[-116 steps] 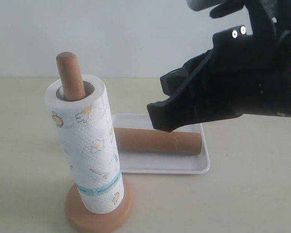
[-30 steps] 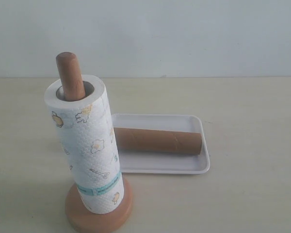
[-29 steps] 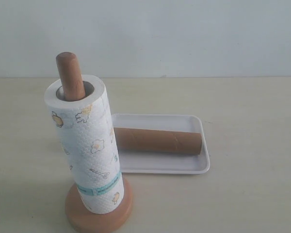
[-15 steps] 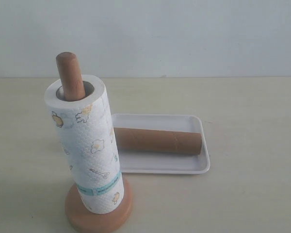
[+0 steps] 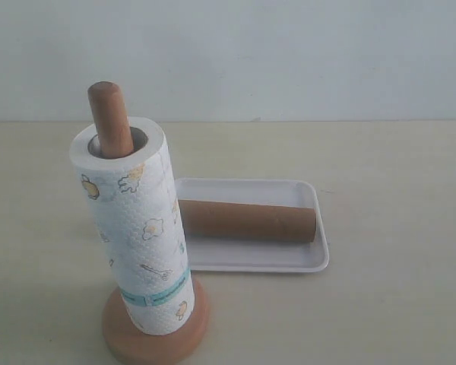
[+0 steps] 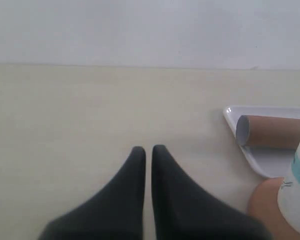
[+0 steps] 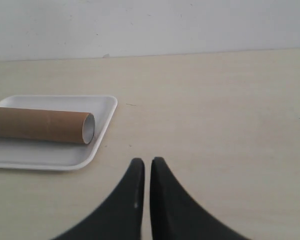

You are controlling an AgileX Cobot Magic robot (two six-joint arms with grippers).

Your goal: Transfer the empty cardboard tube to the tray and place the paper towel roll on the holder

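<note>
1. Exterior view: the paper towel roll point(image 5: 133, 228) stands upright on the holder point(image 5: 156, 346) at lower left of the frame. The dowel's rounded top pokes out above the roll's core.
2. The empty cardboard tube point(image 5: 247, 220) lies on its side inside the tray point(image 5: 251, 262), centre frame, just right of the roll.
3. The tray sits flat on the desk point(image 5: 395, 198).
4. Left tool point(image 6: 146, 150): fingers pressed together with only a thin slit between them, pinching nothing, over bare desk. The tube's open end, a tray corner and the holder's base are well apart from its tips.
5. Right tool point(image 7: 146, 162): also pressed together and empty. The tube's other end and the tray lie near but apart from its tips, with bare desk between.
</note>
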